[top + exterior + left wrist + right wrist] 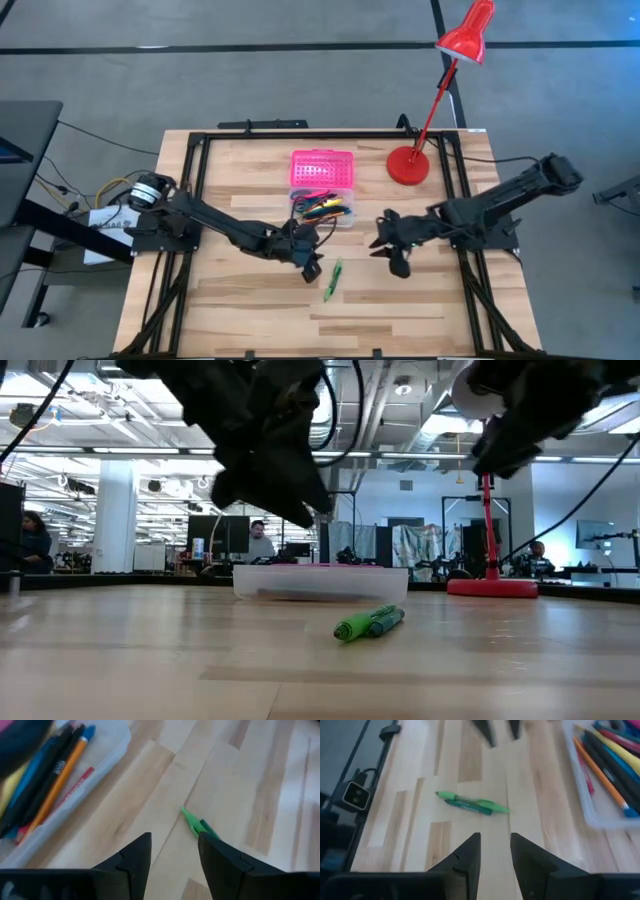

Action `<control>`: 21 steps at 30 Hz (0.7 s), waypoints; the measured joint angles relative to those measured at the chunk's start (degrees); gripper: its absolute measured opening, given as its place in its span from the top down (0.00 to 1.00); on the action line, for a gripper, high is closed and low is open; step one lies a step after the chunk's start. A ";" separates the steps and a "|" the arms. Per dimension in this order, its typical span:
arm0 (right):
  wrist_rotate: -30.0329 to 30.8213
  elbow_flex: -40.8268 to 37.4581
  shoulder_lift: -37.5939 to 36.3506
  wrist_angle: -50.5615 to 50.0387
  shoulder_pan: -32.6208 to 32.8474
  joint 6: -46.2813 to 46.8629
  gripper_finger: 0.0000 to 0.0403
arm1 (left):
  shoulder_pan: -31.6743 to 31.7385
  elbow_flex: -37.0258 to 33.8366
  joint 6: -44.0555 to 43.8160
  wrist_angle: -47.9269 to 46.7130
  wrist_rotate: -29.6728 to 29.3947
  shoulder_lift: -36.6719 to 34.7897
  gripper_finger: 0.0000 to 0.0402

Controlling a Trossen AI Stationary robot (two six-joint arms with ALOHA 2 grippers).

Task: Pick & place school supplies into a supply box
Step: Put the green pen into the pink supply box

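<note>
Low view first: nearest the camera lie two green markers (368, 624) side by side on the bare counter (150, 660), touching each other, the last loose items. Behind them sits the supply box (320, 582), its clear base already full of pens, pencils and markers, its pink lid (322, 168) folded open on the far side in the high view. A red desk lamp (408, 165) stands beyond, near the counter's back right corner, and people sit at desks in the room behind.

Left tool (309, 266) hangs well above the counter between the box and the green markers, its fingers apart with nothing between them; its wrist view shows the marker tips just past the gap. Right tool (392, 257) hovers off to the right of the markers, well clear of them, fingers also apart and empty.

Judging by this layout, the step in hand is the approach to the final pickup. The next move calls for one tool, likely the left, to come down astride the markers across their length, close on them, lift and carry them over the box.
</note>
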 joint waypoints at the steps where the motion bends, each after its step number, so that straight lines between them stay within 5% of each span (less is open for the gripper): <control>1: 1.66 -1.10 -0.98 0.14 1.13 1.66 0.76 | 0.30 -0.05 0.96 1.99 1.55 0.82 0.61; 8: 13.38 -6.53 -6.45 0.27 9.48 10.85 0.76 | 0.70 1.00 3.55 12.62 11.53 8.15 0.61; 21: 23.64 -8.77 -6.93 -4.31 18.38 18.11 0.76 | 0.44 3.43 5.58 12.50 9.40 11.06 0.61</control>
